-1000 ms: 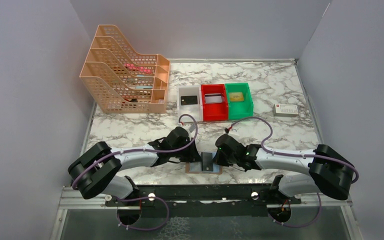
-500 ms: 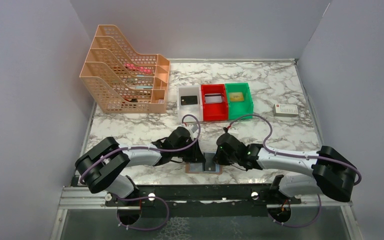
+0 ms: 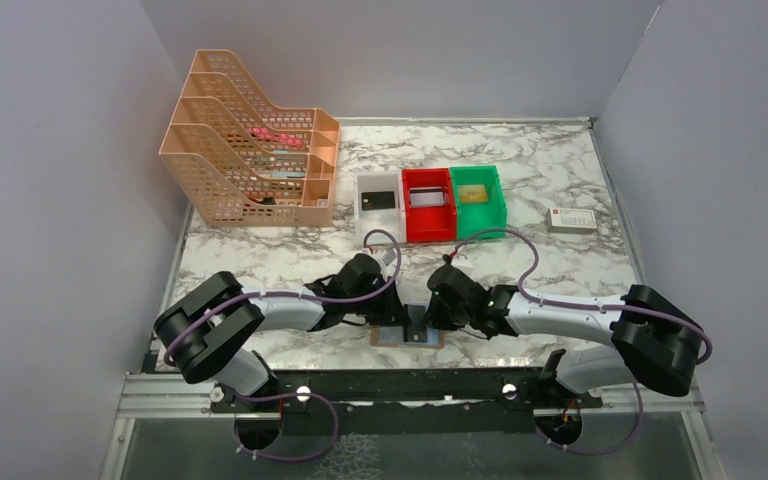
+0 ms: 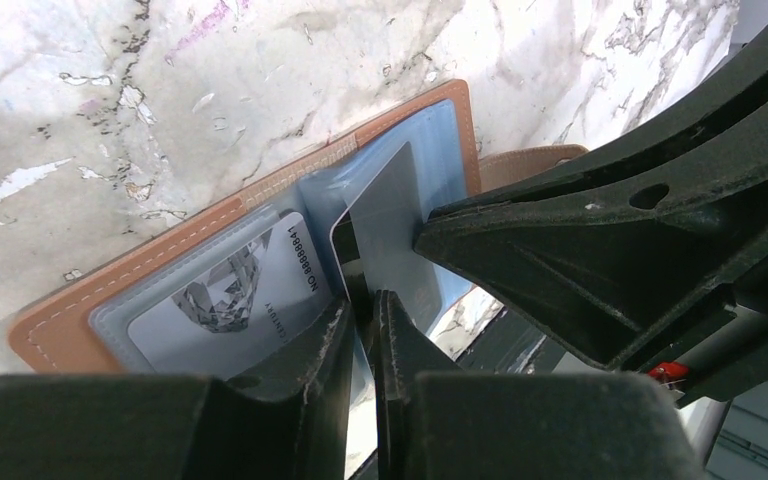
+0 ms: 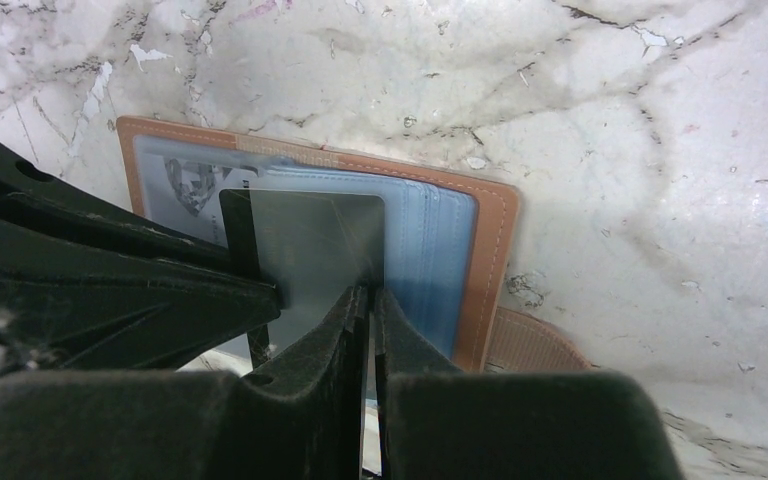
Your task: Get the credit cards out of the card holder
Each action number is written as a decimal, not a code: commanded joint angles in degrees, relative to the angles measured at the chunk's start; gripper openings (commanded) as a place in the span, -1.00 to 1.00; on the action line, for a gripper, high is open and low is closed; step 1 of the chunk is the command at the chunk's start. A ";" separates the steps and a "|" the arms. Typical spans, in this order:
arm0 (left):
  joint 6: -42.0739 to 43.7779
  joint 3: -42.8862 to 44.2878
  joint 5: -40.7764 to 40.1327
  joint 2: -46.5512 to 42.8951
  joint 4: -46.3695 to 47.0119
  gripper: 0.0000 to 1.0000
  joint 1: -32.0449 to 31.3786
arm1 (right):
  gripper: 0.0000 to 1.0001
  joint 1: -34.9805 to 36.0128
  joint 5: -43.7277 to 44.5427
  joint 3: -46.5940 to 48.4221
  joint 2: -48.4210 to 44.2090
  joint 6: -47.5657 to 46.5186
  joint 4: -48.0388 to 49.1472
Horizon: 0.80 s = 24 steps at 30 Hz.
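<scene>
- my right claw [image 5: 370, 300] pinches 1 dark card [image 5: 310, 240], raised over the open card holder [image 5: 492, 250].
- left claw [image 4: 362, 310] nearly closed just beside it, on the same card.

We see bright, even light from above on the marble surface [image 3: 520, 170], with soft shadows beside the card holder [image 5: 490, 250]. Nearer the lens than it, the left hand [image 4: 365, 310] and right hand [image 5: 368, 300] blur; pale glare greys the black card [image 5: 310, 240].
</scene>
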 commanded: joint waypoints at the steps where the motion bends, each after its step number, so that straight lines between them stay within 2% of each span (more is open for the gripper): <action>1: 0.01 -0.87 0.24 -0.78 1.37 -0.61 -0.07 | -0.77 -0.06 1.04 -0.58 1.74 1.30 -3.82; 5: -0.19 -1.04 0.16 -1.52 1.29 -0.50 -0.03 | -0.77 -0.06 1.02 -0.54 2.05 1.41 -4.02; 9: -0.38 -1.31 -0.11 -2.20 1.20 -0.51 -0.06 | -0.78 -0.06 1.03 -0.46 2.50 1.49 -4.11; 15: -0.29 -1.78 -1.12 -3.36 0.27 -0.62 -0.08 | -0.78 -0.06 1.34 -0.20 3.03 1.71 -4.48; 21: 0.43 -1.89 -1.39 -4.31 -0.35 -0.83 -0.09 | -0.79 -0.06 1.49 -0.23 3.36 2.11 -4.75; 24: 0.49 -1.92 -1.91 -4.66 -0.94 -0.81 -0.10 | -0.79 -0.06 1.56 0.01 3.65 1.98 -4.99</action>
